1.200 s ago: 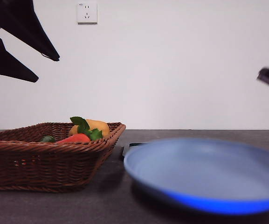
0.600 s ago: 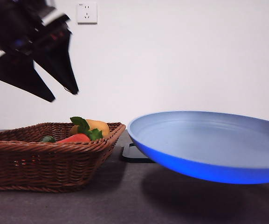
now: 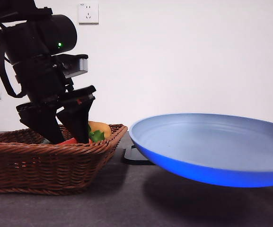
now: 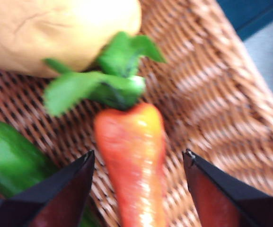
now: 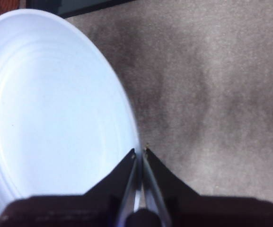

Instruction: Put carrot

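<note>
Red-orange and glossy, the carrot (image 4: 134, 161) lies on the woven floor of the brown wicker basket (image 3: 51, 165), its green leaves (image 4: 103, 82) against a yellow-brown potato (image 4: 56, 33), with a green vegetable (image 4: 13, 158) just beside it. The left gripper (image 4: 138, 163) is down inside the basket with its two black jaws spread wide, one on each side of the carrot and not touching it. In the front view that gripper (image 3: 67, 137) reaches into the basket from above, hiding most of the carrot (image 3: 70, 141). The right gripper (image 5: 139, 152) is pinched tight on the rim of the blue plate (image 5: 56, 109), which hangs tilted above the dark table (image 3: 127, 203), beside the basket and apart from it.
</note>
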Tool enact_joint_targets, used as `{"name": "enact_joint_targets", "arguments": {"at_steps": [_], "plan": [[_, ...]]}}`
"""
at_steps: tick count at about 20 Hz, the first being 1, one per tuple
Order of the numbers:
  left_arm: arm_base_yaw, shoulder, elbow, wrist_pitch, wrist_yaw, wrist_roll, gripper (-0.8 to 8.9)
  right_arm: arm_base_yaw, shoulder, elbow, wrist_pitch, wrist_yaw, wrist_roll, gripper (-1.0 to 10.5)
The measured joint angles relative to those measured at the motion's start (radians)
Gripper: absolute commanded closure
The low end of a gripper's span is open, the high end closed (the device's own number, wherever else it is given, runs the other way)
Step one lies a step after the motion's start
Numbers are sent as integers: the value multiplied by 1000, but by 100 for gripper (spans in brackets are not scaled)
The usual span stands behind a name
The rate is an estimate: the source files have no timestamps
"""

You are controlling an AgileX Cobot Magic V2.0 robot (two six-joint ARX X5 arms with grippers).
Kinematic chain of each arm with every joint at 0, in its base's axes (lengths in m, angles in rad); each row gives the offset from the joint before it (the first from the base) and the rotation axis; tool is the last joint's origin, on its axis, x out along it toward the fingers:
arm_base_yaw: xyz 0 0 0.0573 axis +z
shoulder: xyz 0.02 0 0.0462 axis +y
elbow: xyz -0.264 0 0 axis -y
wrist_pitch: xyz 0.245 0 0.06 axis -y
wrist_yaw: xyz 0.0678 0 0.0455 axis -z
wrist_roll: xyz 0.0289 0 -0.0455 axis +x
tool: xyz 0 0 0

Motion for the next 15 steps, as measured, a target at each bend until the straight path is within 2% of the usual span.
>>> {"name": "enact_joint_targets", "arguments": {"at_steps": [2, 6, 15], "plan": [[-5, 1, 0, 6, -3, 1, 495, 0, 0, 0, 0, 0, 0, 943], [-10, 1, 0, -3, -1, 3, 669, 0, 0, 0, 0, 0, 0, 943], [-10, -3, 0, -30, 13, 26, 690, 0, 0, 0, 0, 0, 0, 943]]}}
